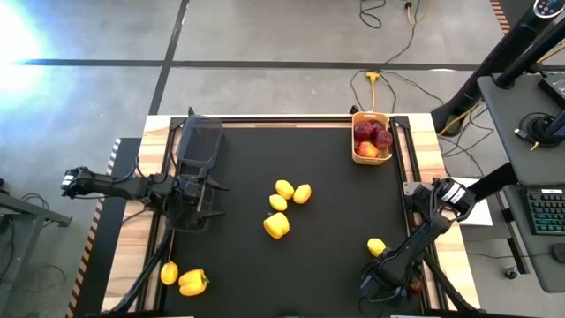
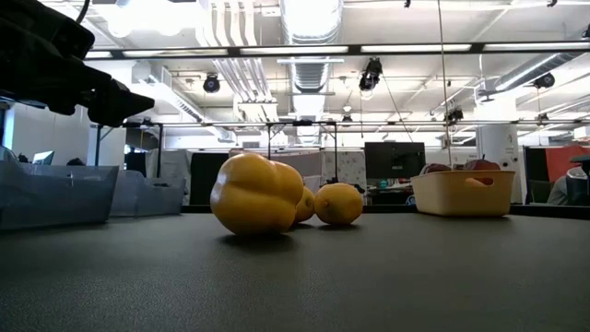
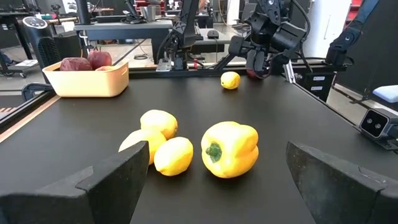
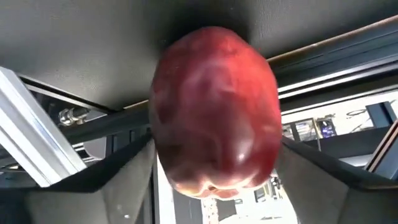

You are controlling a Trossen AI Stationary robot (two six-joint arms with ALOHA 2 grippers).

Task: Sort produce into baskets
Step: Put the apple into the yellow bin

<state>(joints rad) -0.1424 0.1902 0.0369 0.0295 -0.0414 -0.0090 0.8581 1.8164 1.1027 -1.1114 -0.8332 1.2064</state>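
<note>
Red apple [image 4: 214, 112] – glossy, solid, likely slippery – sits clamped across its belly in the right pincer [image 1: 388, 284]; left pincer [image 3: 211, 180] gapes apart

Two dark jointed arms, seemingly cabled, each tipped with blunt black fingers [image 3: 118, 180].

a black table mat [image 1: 291, 256] covers the work surface, framed by light wooden edges [image 1: 157, 128]. a yellow cable [image 1: 372, 84] runs across the grey floor beyond the table's far edge, with a dark cable [image 1: 375, 13] further off. a keyboard [image 1: 547, 212] and a desk [image 1: 516, 106] stand to the right side. in the low view, ceiling pipes [image 2: 309, 23] and strip lights [image 2: 415, 48] run overhead, and a dark monitor [image 2: 394, 161] stands in the room behind.
</note>
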